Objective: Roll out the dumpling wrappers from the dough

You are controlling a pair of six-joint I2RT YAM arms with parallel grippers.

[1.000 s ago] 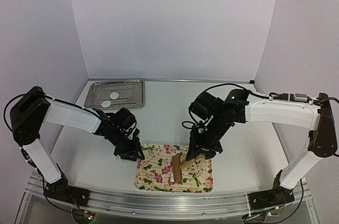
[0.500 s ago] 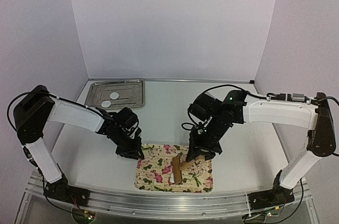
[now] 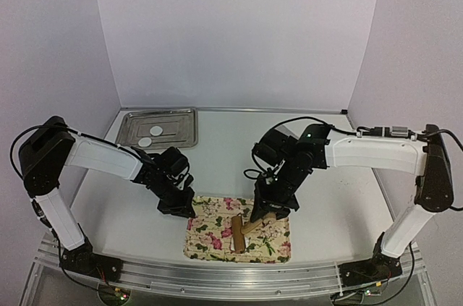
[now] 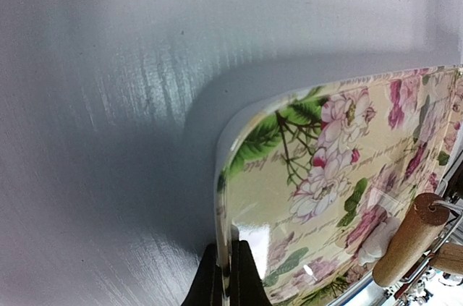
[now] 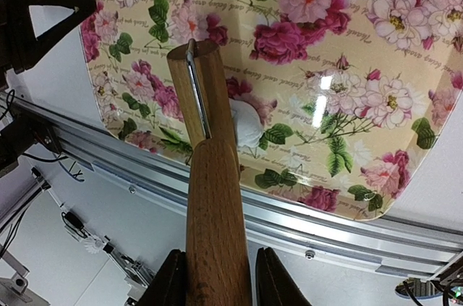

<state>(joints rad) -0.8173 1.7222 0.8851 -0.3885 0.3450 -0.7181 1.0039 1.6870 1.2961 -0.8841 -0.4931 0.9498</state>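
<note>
A flowered tray (image 3: pixel 206 237) lies at the table's near edge. My left gripper (image 3: pixel 185 212) is shut on its left rim (image 4: pixel 221 197), one finger on each side (image 4: pixel 228 248). My right gripper (image 5: pixel 219 252) is shut on the handle of a wooden rolling pin (image 5: pixel 213 205). The pin's roller (image 3: pixel 237 232) rests on the tray over a small white lump of dough (image 5: pixel 246 124). That dough and the roller end (image 4: pixel 409 237) also show in the left wrist view. Two dumpling wrappers (image 3: pixel 156 131), (image 3: pixel 145 142), flat white discs, lie in a metal tray (image 3: pixel 184 119) at the back left.
An aluminium rail (image 3: pixel 231 277) runs along the table's near edge, just in front of the flowered tray (image 5: pixel 347 53). White walls close in the back and both sides. Cables hang below the rail in the right wrist view.
My left gripper is still at the flowered tray's rim. My right gripper has moved a little left with the rolling pin, and the roller has shifted left across the tray.
</note>
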